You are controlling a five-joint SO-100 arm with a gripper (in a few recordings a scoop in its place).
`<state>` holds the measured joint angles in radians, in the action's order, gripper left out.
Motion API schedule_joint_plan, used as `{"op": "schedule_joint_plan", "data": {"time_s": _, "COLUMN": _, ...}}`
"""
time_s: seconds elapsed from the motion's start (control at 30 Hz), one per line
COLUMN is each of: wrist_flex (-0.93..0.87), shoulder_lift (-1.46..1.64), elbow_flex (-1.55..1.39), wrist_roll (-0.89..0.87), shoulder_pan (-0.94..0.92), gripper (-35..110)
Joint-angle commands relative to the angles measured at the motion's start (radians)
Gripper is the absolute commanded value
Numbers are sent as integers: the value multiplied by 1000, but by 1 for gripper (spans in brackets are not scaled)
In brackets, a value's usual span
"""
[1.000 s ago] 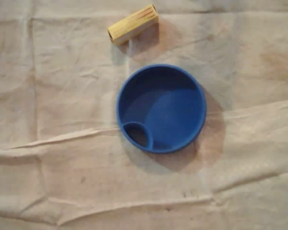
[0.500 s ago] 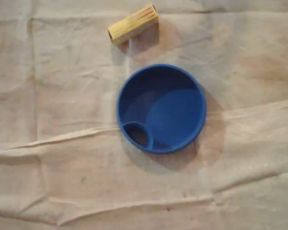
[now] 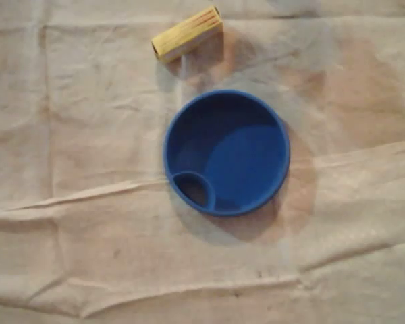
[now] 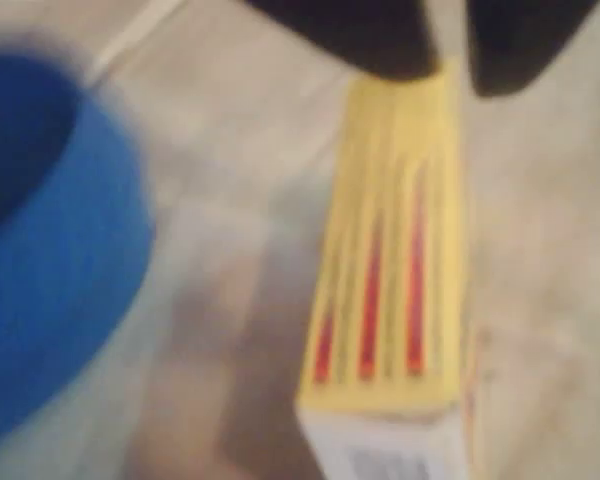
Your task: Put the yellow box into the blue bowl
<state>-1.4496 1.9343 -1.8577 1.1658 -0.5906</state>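
The yellow box (image 3: 187, 33) lies on its side on the cloth near the top edge of the overhead view, slanted, just above the blue bowl (image 3: 227, 152). The bowl is round with a small inner pocket at its lower left and holds nothing. In the blurred wrist view the yellow box (image 4: 390, 270), with red stripes, runs down the middle, and the blue bowl (image 4: 50, 240) stands at the left. My gripper (image 4: 448, 75) is not over the box yet. Its two dark fingertips (image 4: 380, 35) are a narrow gap apart, with nothing between them.
A wrinkled beige cloth (image 3: 88, 256) covers the whole table, with raised folds running across the lower half. There is flat cloth to the left and right of the bowl.
The box and the bowl have not moved. A faint reddish shadow has spread over the cloth at the upper right of the overhead view.
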Motion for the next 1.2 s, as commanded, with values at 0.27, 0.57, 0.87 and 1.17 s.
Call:
{"op": "schedule_joint_plan", "data": {"time_s": 0.27, "wrist_flex": 17, "shoulder_lift": -26, "elbow_flex": -41, "wrist_roll": 25, "shoulder_pan": -8, "gripper": 22}}
{"op": "schedule_joint_plan", "data": {"time_s": 0.57, "wrist_flex": 153, "shoulder_lift": -34, "elbow_flex": -137, "wrist_roll": 25, "shoulder_pan": -23, "gripper": 21}}
{"op": "schedule_joint_plan", "data": {"time_s": 0.87, "wrist_flex": 241, "shoulder_lift": -34, "elbow_flex": -229, "wrist_roll": 25, "shoulder_pan": -17, "gripper": 21}}
{"op": "schedule_joint_plan", "data": {"time_s": 1.17, "wrist_flex": 299, "shoulder_lift": -35, "elbow_flex": -302, "wrist_roll": 23, "shoulder_pan": -15, "gripper": 21}}
